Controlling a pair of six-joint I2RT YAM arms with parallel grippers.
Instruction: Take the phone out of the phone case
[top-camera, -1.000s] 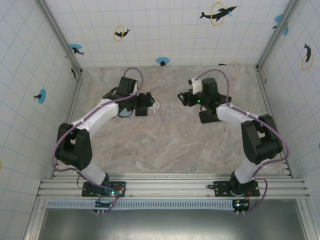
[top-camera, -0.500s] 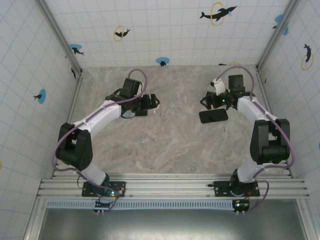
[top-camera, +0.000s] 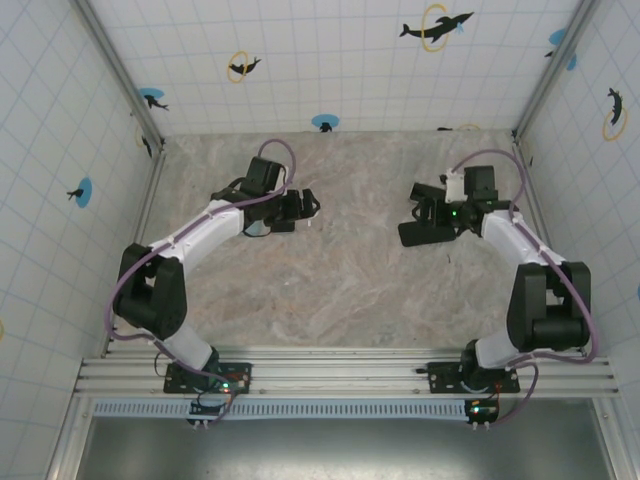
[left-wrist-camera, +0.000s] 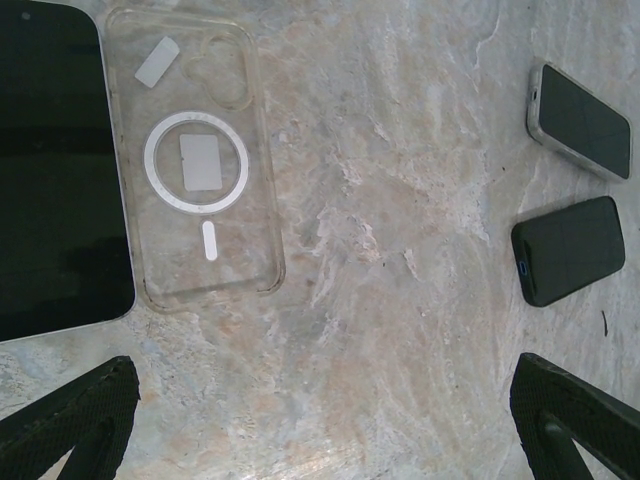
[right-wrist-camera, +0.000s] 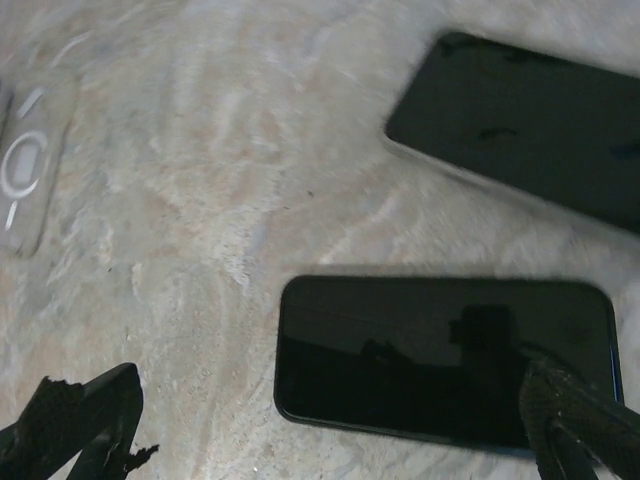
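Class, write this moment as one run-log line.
left gripper open above table | clear case empty, flat beside black phone | right gripper open over dark phone | nothing gripped

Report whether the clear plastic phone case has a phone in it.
Empty: the clear plastic phone case lies flat, marble tabletop showing through it; a black phone sits beside it.

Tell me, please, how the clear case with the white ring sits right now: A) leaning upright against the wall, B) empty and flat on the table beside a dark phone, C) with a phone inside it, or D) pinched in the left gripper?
B: in the left wrist view the clear case lies flat with the marble table showing through it, next to a dark phone, while the open left gripper holds nothing.
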